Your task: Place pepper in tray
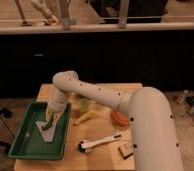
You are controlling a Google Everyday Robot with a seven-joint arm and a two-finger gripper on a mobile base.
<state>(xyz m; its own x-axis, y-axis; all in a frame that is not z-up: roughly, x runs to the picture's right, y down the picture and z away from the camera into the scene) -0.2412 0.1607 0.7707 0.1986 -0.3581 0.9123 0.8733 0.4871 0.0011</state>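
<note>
The green tray [27, 145] lies at the table's left front, with a white sheet [47, 132] inside it. My gripper [52, 118] hangs from the white arm and points down over the tray's far right part, just above the sheet. A small dark green shape at its tip [49, 121] looks like the pepper, but I cannot tell whether it is held or resting.
A light-green cup [83, 104] and a yellowish vegetable [85, 119] sit right of the tray. An orange bowl [120, 119] is further right. A white-handled brush [98, 143] and a small block [125, 149] lie near the front edge. My arm spans the table's right.
</note>
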